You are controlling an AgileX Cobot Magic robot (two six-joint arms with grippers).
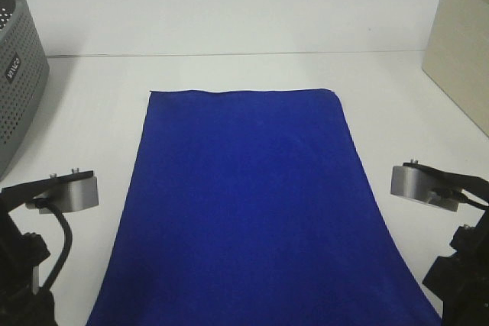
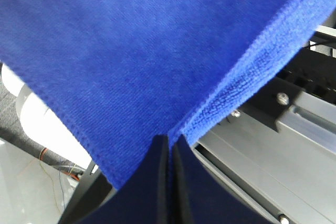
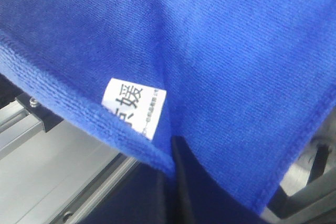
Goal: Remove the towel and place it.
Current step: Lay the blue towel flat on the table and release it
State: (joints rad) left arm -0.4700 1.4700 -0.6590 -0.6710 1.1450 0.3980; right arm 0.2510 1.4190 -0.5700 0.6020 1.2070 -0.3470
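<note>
The deep blue towel [image 1: 244,204] lies stretched over the white table [image 1: 229,20], from its far edge at mid-table down past the near edge of the exterior view. In the left wrist view my left gripper [image 2: 169,144] is shut on one near corner of the towel [image 2: 131,40], the cloth pinched between the dark fingers. My right gripper [image 3: 174,148] is shut on the other near corner of the towel [image 3: 236,51], beside its white tag [image 3: 134,108]. Both grippers' tips are out of sight in the exterior view.
A grey perforated basket [image 1: 19,74] stands at the left edge of the table. A beige box [image 1: 458,43] stands at the right. My left arm [image 1: 34,265] and right arm [image 1: 462,265] flank the towel's near end. Metal rails [image 2: 294,140] show below the cloth.
</note>
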